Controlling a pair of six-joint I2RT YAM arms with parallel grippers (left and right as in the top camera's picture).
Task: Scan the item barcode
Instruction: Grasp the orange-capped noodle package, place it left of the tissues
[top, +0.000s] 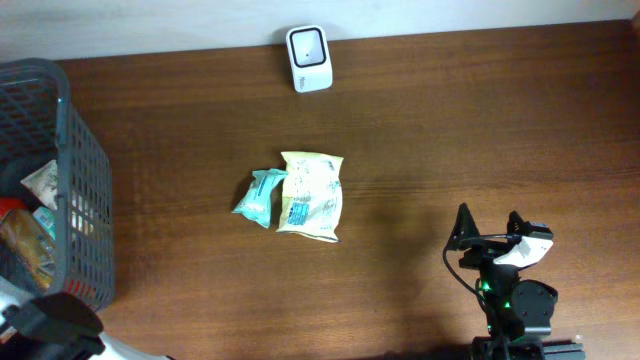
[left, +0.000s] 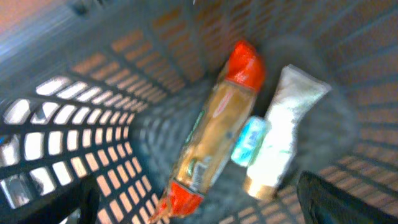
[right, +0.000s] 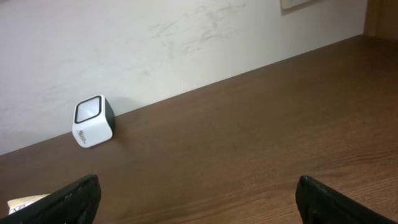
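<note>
The white barcode scanner (top: 309, 58) stands at the table's far edge, its dark window facing up; it also shows in the right wrist view (right: 93, 121). A yellow-white snack packet (top: 311, 195) and a small teal packet (top: 258, 196) lie side by side mid-table. My left gripper (left: 202, 206) is open above the grey basket (top: 90, 190), above a long red-ended packet (left: 214, 124), a white tube (left: 280, 134) and a small teal item (left: 249, 142), holding nothing. My right gripper (top: 489, 228) is open and empty near the front right, well away from the packets.
The basket fills the left side of the table and holds more packets (top: 40, 185). Part of my left arm (top: 50, 318) shows at the lower left corner. A pale wall (right: 155, 43) runs behind the scanner.
</note>
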